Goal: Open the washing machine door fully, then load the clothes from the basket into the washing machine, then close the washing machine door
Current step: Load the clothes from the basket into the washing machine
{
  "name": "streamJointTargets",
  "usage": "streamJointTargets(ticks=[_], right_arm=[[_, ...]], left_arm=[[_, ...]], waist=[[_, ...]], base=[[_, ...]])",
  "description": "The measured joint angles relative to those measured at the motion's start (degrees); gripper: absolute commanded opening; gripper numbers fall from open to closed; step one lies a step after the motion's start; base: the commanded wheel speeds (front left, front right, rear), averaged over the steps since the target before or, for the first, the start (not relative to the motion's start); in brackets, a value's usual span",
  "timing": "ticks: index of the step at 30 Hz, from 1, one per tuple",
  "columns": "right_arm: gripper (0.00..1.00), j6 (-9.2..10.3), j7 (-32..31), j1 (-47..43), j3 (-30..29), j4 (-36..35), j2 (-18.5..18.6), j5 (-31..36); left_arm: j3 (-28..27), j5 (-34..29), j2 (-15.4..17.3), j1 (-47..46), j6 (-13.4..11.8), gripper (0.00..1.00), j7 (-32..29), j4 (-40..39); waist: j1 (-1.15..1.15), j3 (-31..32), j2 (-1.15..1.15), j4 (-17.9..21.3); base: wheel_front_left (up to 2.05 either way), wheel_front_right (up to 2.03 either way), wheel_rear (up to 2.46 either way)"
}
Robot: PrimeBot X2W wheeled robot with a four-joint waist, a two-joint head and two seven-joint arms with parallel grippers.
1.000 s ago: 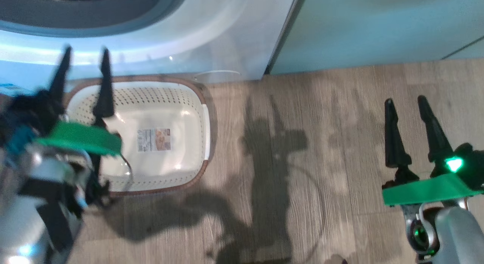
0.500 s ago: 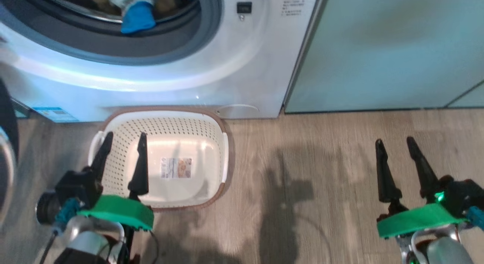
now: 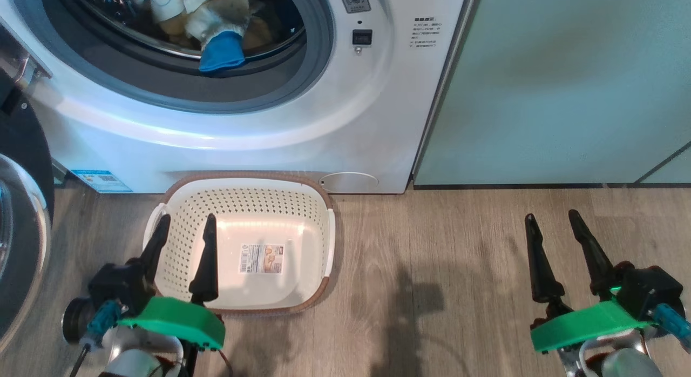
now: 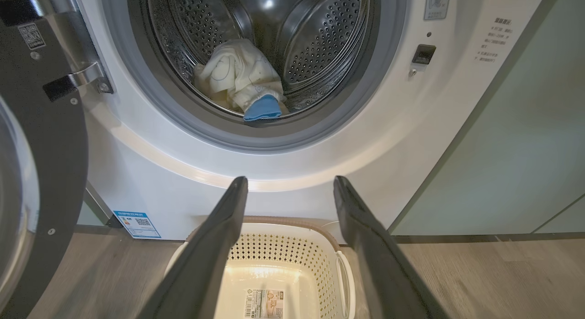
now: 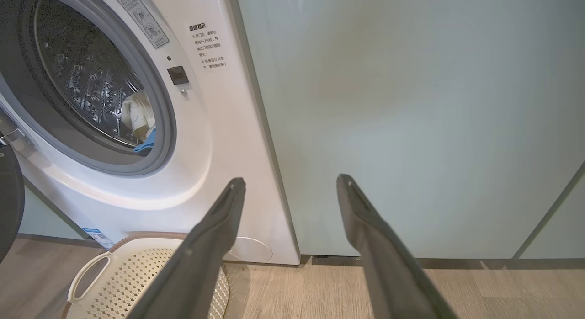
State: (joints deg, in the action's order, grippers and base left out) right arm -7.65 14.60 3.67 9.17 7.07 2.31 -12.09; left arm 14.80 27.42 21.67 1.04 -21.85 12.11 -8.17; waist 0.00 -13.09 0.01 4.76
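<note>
The white front-loading washing machine (image 3: 378, 112) fills the upper left of the head view. Its round opening is uncovered, with a grey gasket around the steel drum. To its right stands a pale green cabinet (image 3: 567, 85), touching the machine's side. Below both lies a wooden floor (image 3: 459, 269).

The washing machine door (image 3: 24, 145), glossy black with a glass centre, is swung wide to the left side on its metal hinge. The cream perforated basket (image 3: 248, 204) stands on the floor just in front of the machine, below the opening. Its brown rim is close to the white front panel.

The clothes (image 3: 216, 20) lie inside the drum near its front edge. They are cream and pale yellow, and a blue patch (image 3: 220, 52) hangs over the lip.

The left fingers (image 3: 207, 263) are spread wide apart and hold nothing. They are above the near left part of the basket. The right fingers (image 3: 537, 263) are also wide apart and hold nothing. They are over bare floor, well apart from the basket.

A printed label (image 3: 262, 258) is on the basket floor, and a blue sticker (image 3: 101, 181) is at the machine's lower left corner.
</note>
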Motion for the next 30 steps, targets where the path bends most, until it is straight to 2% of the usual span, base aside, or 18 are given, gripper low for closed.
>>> streamJointTargets(ticks=[12, 20, 30], right_arm=[[1.00, 0.00, -0.1, 0.0, 0.2, 0.0, 0.0, 0.0], [1.00, 0.00, -0.1, 0.2, 0.8, -0.3, 0.0, 0.0], [1.00, 0.00, 0.0, 3.5, 2.4, -0.6, 0.0, -1.0]], left_arm=[[0.1, 1.0, -0.2, -0.1, 0.1, 1.00, -0.6, 1.8], [0.2, 2.0, -0.5, -4.5, 2.0, 1.00, -0.9, 4.6], [-0.2, 4.2, 1.0, -16.2, 5.6, 1.00, -4.6, 11.6]], waist=[[0.00, -0.3, 0.00, 0.0], [0.00, -2.1, 0.00, 0.2], [0.01, -7.8, 0.00, 1.9]], base=[[0.00, 0.00, 0.00], [0.00, 0.00, 0.00], [0.00, 0.00, 0.00]])
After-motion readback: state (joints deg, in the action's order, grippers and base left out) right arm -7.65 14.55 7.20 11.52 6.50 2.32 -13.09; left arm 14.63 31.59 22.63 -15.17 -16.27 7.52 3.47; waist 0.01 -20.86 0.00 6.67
